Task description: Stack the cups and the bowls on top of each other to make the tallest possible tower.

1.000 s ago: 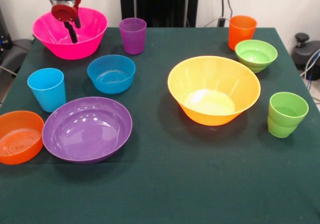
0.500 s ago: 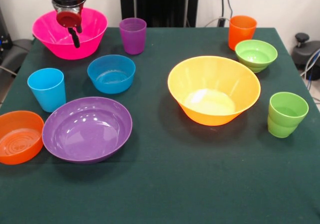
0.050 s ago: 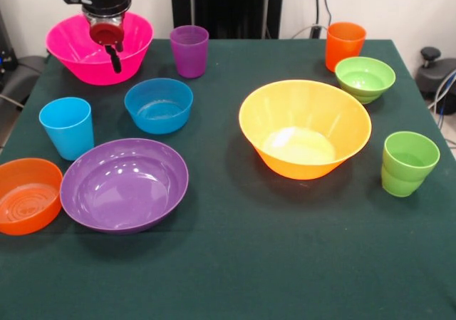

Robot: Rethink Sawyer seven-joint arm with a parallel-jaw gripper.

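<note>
The orange bowl's left edge is cut off; hand (image 3: 114,56) hides pink bowl's (image 3: 75,49) middle.

Cups I count: four, namely purple cup (image 3: 189,50), orange cup (image 3: 345,45), blue cup (image 3: 67,127), green cup (image 3: 408,163).
Bowls I count: six, namely pink bowl (image 3: 71,49), yellow bowl (image 3: 304,128), purple bowl (image 3: 124,184), blue bowl (image 3: 159,105), green bowl (image 3: 365,78), orange bowl (image 3: 27,195).

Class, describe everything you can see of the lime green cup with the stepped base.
The green cup is a small translucent lime tumbler that looks like plastic, wider at the rim and narrowing by a step near the base. It stands upright and looks empty on the dark green table, right of the yellow bowl, touching nothing else.
</note>
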